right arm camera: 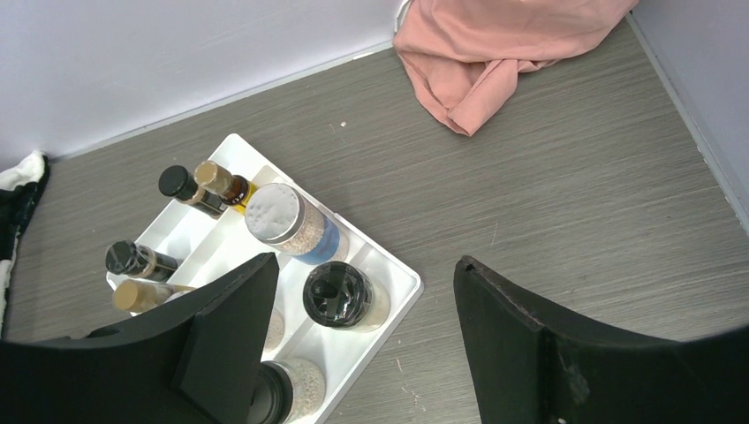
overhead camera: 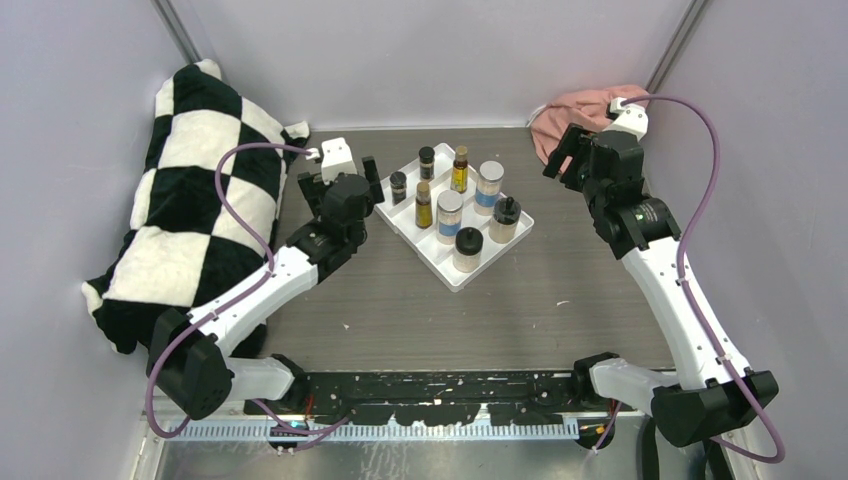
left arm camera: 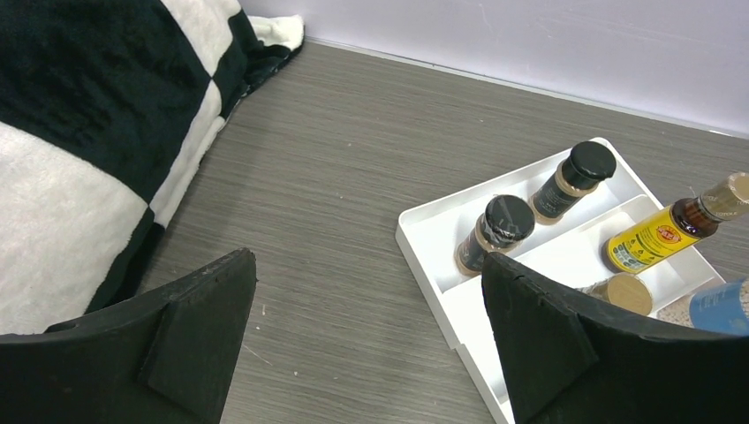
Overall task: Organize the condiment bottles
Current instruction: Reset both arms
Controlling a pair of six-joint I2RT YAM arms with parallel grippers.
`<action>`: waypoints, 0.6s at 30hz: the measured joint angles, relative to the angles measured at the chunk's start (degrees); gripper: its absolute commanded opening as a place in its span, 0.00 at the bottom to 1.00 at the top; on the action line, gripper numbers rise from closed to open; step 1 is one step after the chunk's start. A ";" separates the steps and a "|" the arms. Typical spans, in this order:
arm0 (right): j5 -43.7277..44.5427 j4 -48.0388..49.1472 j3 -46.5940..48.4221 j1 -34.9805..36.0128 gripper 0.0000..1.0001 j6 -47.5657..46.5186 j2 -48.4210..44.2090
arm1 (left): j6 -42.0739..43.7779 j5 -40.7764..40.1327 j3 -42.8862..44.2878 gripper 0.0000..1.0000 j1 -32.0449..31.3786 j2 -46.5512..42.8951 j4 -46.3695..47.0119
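A grey wood-grain table (overhead camera: 400, 310) between pale lilac walls, with a checkered pillow (overhead camera: 200, 200) slumped down the left of the frame and a pink cloth (overhead camera: 560, 115) at upper right. In the middle sits the white tray (left arm camera: 430, 231). All eight condiment bottles (overhead camera: 450, 215) stand in it, paired by kind, and none is loose, so the sorting looks about finished to me. The left gripper (left arm camera: 366, 300) hangs just left of the tray, jaws wide apart, holding nothing. The right gripper (right arm camera: 360, 291), toward upper right, is parted and empty too.
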 measured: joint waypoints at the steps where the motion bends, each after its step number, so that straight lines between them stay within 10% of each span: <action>1: -0.02 0.07 0.00 0.02 0.79 0.00 0.00 | -0.15 0.00 0.00 1.00 0.00 0.00 -0.09; 18: -0.02 0.11 -0.61 0.70 0.79 -0.04 -1.01 | -1.03 0.07 -0.83 1.00 -0.02 -0.48 -0.85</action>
